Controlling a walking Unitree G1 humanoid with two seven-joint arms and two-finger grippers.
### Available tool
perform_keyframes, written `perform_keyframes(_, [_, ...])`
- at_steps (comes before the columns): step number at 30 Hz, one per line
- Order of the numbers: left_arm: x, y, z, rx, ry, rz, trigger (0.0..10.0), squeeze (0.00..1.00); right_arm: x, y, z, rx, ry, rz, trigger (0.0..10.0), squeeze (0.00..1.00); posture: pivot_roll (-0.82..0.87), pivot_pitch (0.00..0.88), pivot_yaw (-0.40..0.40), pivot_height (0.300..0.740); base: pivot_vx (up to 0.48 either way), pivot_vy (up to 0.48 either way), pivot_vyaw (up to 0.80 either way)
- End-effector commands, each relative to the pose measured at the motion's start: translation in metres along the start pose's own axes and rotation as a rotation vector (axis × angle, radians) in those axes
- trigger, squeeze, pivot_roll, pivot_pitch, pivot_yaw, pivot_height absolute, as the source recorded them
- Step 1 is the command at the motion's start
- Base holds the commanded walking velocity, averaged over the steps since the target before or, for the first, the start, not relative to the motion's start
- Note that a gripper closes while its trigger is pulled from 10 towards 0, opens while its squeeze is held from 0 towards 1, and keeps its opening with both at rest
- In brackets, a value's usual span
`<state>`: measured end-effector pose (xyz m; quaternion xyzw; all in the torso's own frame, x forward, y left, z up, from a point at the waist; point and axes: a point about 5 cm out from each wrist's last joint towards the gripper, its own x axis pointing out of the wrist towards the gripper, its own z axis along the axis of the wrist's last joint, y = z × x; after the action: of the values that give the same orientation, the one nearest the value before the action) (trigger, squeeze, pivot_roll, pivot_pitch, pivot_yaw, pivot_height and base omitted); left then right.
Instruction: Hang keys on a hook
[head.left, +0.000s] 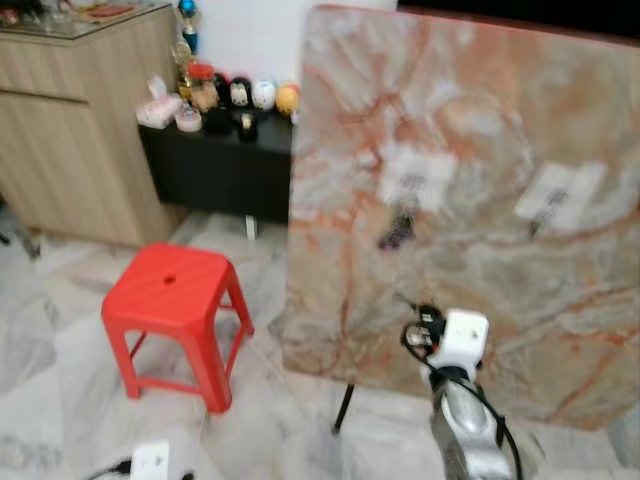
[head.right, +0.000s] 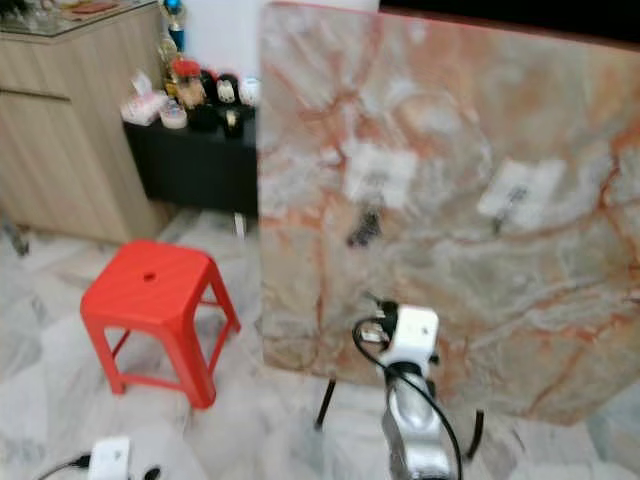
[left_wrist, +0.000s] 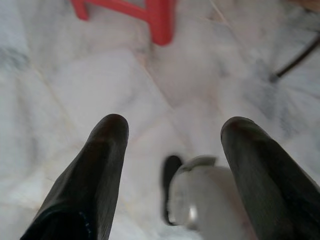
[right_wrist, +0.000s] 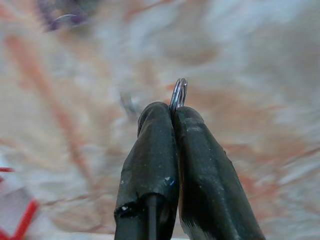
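Marble-patterned in orange and grey, a big board (head.left: 470, 200) stands propped upright on thin dark legs, which puts its face at arm height for the robot. Two pale mounts are stuck to that face: one (head.left: 415, 180) near the middle with something dark (head.left: 397, 232) dangling just below it, and another (head.left: 558, 195) out toward 3 o'clock. These look like the hooks, though the blur hides their shape.

The right gripper (right_wrist: 175, 112) is raised toward the board, its wrist (head.left: 455, 345) low at about 6 o'clock in the head view. In the right wrist view its two black fingers (right_wrist: 150, 155) are pressed tight together, and a thin metal ring (right_wrist: 178, 94) stands up from between the tips. That is the key ring, pinched edge-on so the loop sticks clear and can be slipped over a hook. The keys themselves cannot be made out. The ring is apart from the board, so the hanging is not yet done.

The left gripper (left_wrist: 172, 132) points down at the pale marble floor (left_wrist: 90, 85), fingers spread wide with nothing between them, idle. A red plastic stool (head.left: 170, 290) stands on the floor toward 9 o'clock of the board
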<state>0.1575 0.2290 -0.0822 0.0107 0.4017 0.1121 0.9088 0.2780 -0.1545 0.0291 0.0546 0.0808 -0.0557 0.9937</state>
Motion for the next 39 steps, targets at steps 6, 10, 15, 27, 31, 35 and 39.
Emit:
perform_keyframes(6, [-0.0004, 0.0048, -0.0018, 0.029, 0.015, -0.001, 10.0, 0.0, 0.0039, 0.0065, 0.0081, 0.005, -0.037, 0.007, 10.0, 0.0, 0.04, 0.0, -0.106, 0.74, 0.0, -0.307, 0.0])
perform_keyframes(10, [-0.0001, 0.0045, -0.0008, 0.034, 0.012, -0.004, 10.0, 0.0, 0.0042, 0.0047, 0.0089, 0.005, -0.042, -0.004, 10.0, 0.0, 0.04, 0.0, -0.101, 0.74, 0.0, -0.307, 0.0])
perform_keyframes(15, [0.0005, 0.0048, 0.0009, 0.039, 0.009, -0.006, 10.0, 0.0, 0.0072, 0.0034, 0.0114, 0.006, -0.049, -0.013, 10.0, 0.0, 0.04, 0.0, -0.098, 0.74, 0.0, -0.332, 0.0])
perform_keyframes(27, [-0.0002, 0.0041, -0.0015, 0.032, 0.015, -0.004, 10.0, 0.0, 0.0081, 0.0004, 0.0112, 0.012, -0.045, -0.033, 10.0, 0.0, 0.04, 0.0, -0.1, 0.74, 0.0, -0.304, -0.33])
perform_keyframes(31, [-0.0001, 0.0051, -0.0012, 0.026, 0.015, 0.001, 10.0, 0.0, 0.0087, 0.0008, 0.0118, 0.011, -0.046, -0.033, 10.0, 0.0, 0.04, 0.0, -0.1, 0.74, 0.0, 0.0, -0.79])
perform_keyframes(35, [0.0001, 0.0059, -0.0006, 0.026, 0.014, 0.003, 10.0, 0.0, 0.0093, 0.0012, 0.0116, 0.013, -0.046, -0.034, 10.0, 0.0, 0.04, 0.0, -0.1, 0.74, 0.0, 0.0, -0.78])
perform_keyframes(39, [0.0002, 0.0066, -0.0004, 0.028, 0.015, 0.003, 10.0, 0.0, 0.0098, 0.001, 0.0127, 0.02, -0.053, -0.042, 10.0, 0.0, 0.04, 0.0, -0.098, 0.74, 0.0, 0.0, -0.78])
